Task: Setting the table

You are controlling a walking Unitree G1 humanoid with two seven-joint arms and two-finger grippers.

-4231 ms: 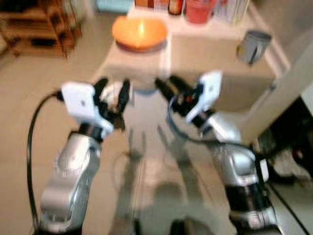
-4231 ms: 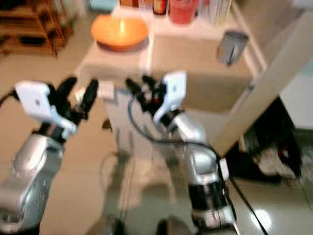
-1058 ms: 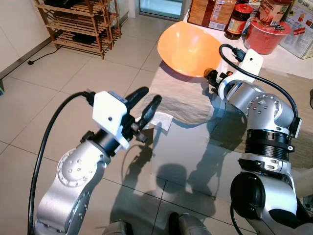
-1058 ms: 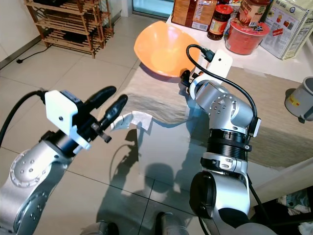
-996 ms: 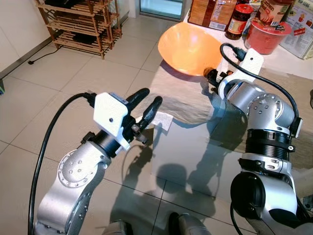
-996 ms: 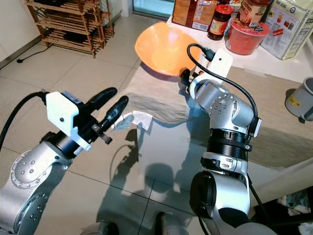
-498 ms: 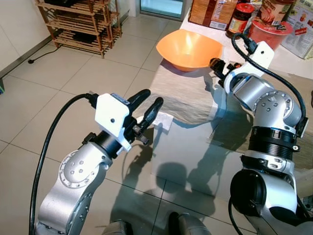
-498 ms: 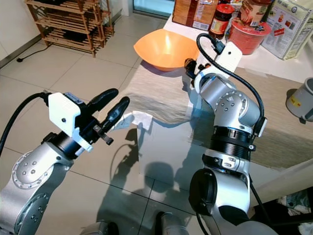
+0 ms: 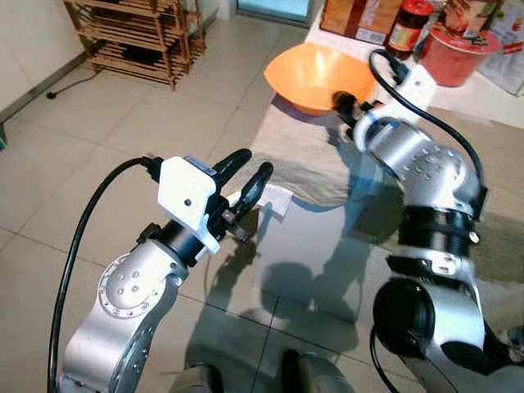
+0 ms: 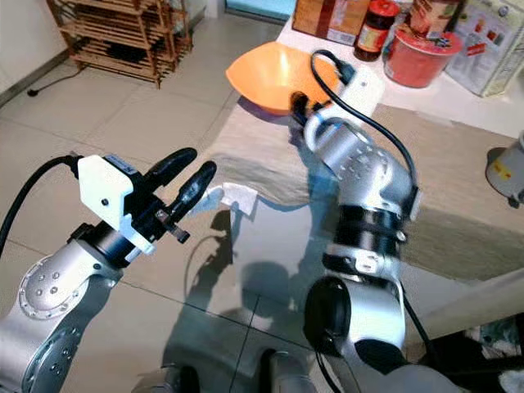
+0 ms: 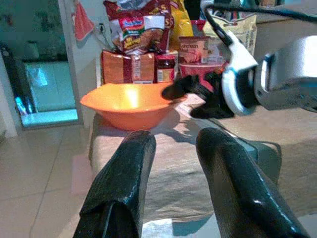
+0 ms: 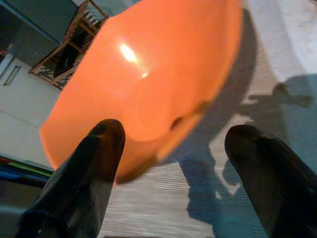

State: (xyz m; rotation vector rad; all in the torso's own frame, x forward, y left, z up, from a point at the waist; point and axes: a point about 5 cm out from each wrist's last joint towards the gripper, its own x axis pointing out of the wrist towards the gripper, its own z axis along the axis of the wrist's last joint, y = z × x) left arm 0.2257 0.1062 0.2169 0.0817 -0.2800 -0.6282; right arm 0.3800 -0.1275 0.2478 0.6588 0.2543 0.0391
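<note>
Presently, left to right:
Wooden rack (image 9: pixel 135 37): on the tiled floor, far left.
Left gripper (image 9: pixel 244 173): fingers parted, empty, raised over the floor just off the table's corner.
Orange bowl (image 9: pixel 313 75): upright on the beige table runner (image 10: pixel 270 160), near the table's far edge.
Right gripper (image 12: pixel 173 163): fingers spread wide beside the bowl's rim, grasping nothing.
Red tub (image 10: pixel 421 56): behind, among jars and packets.

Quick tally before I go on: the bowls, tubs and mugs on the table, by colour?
Orange: 1, the bowl
Red: 1, the tub
Grey: 1, the mug
Total: 3
</note>
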